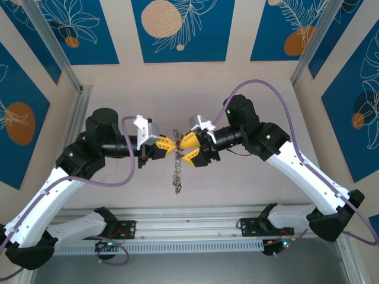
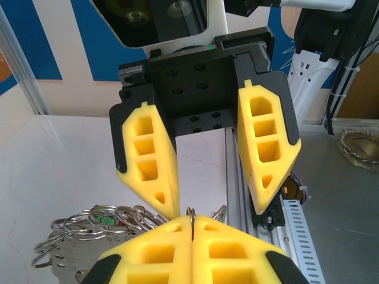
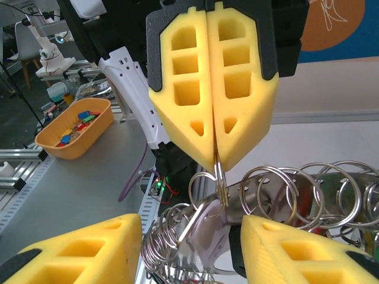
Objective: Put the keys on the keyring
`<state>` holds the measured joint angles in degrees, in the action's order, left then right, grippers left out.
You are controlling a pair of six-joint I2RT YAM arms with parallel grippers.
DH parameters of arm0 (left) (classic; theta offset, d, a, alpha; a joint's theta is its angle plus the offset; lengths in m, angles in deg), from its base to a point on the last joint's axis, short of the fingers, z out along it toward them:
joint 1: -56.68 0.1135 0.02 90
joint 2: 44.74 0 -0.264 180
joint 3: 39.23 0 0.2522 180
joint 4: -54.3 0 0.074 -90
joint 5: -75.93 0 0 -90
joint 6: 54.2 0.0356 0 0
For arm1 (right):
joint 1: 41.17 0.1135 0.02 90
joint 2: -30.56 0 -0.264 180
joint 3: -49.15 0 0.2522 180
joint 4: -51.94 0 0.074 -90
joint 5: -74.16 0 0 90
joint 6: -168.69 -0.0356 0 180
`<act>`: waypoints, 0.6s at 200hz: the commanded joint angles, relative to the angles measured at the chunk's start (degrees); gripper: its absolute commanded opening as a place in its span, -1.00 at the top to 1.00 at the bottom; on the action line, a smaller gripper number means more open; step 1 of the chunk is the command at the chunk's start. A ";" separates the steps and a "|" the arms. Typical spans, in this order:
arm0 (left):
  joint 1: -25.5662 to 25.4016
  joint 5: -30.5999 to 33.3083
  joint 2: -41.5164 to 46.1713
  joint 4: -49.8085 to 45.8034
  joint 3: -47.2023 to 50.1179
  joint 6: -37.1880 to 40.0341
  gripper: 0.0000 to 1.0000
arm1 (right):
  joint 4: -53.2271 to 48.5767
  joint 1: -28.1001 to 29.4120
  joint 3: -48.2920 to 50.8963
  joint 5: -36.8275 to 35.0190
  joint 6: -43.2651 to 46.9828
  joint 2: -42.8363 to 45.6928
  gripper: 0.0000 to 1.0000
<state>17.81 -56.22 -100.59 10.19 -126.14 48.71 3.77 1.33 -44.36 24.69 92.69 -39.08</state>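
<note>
- The left hand [image 1: 169, 145] has its yellow fingers pressed together, clamped on a thin metal loop of the keyring [image 3: 219, 184]. The right wrist view shows the wire coming out just below the two closed tips [image 3: 214, 157].
- In its own wrist view, the left hand [image 2: 192, 220] has the loop's edge [image 2: 191, 218] standing upright in the seam between the pads.
- The right hand [image 1: 185, 149] faces the left one nose to nose, and its fingers stand wide apart. In the left wrist view one finger is on each side of the pinched loop [image 2: 216, 207], and neither touches it.
- In the right wrist view, the right hand's own fingers [image 3: 190, 225] flank the cluster from below.
- The keyring is held in the air between the two hands over the middle of the bench [image 1: 237, 189]. From it a string of linked split rings [image 1: 176, 171] hangs straight down. Whether its lower end reaches the bench cannot be told.
- The rings are shiny silver and overlap in a crowded bunch [image 3: 308, 189].
- A pale lilac key [image 3: 208, 236] hangs just under the pinched loop, between the right fingers.
- A small green tag [image 2: 105, 220] sits among the rings.
- An orange bowl [image 3: 71, 148] of coloured pieces stands well apart, off the bench.
</note>
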 commanded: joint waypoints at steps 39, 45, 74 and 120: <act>-0.63 -2.57 1.78 5.02 0.53 -1.05 1.00 | 1.64 -0.23 -0.34 1.96 -1.43 -2.15 0.29; -0.60 -2.48 1.87 5.19 0.58 -1.14 1.00 | 1.46 -0.23 -0.33 1.74 -1.30 -2.23 0.36; -0.62 -2.39 2.26 6.67 1.28 -1.89 1.00 | 1.41 -0.27 0.51 1.34 -0.73 -1.90 0.67; -0.66 -2.15 3.04 9.95 2.24 -3.46 1.00 | 1.19 -0.23 2.32 2.32 -0.25 -1.57 0.87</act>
<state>17.77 -56.40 -99.32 13.47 -124.02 46.78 5.65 1.33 -43.44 25.42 91.92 -41.23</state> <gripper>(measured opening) 0.053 0.085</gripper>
